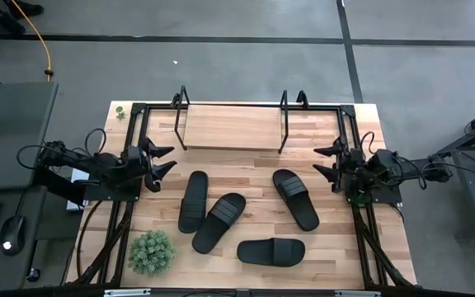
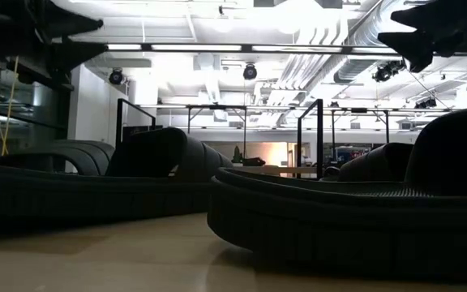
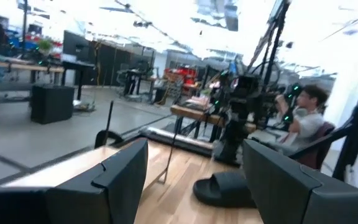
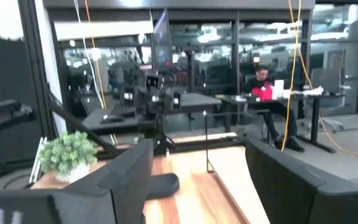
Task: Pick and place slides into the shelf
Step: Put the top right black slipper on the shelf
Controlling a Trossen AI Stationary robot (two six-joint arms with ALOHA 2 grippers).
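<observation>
Black slide sandals, four of them, lie loose on the wooden tabletop (image 1: 336, 247) between the two hands, none held. The left hand (image 1: 162, 161) hangs at the tabletop's left edge with its fingers spread apart and nothing between them; the nearest slide (image 1: 193, 200) lies just ahead of it and a little toward the front edge, with a second slide (image 1: 219, 222) touching that one on its far side. The right hand (image 1: 326, 162) hangs at the opposite edge, fingers likewise spread wide and empty; a third slide (image 1: 295, 198) lies just in front of it, angled toward the front. The fourth slide (image 1: 271, 250) lies crosswise nearer the front edge, well apart from both hands. The shelf (image 1: 231, 127), a light wooden board with black wire end frames, stands at the back of the tabletop between the two hands, bare. A small green potted plant (image 1: 152, 252) sits at the front corner on the left hand's side.
</observation>
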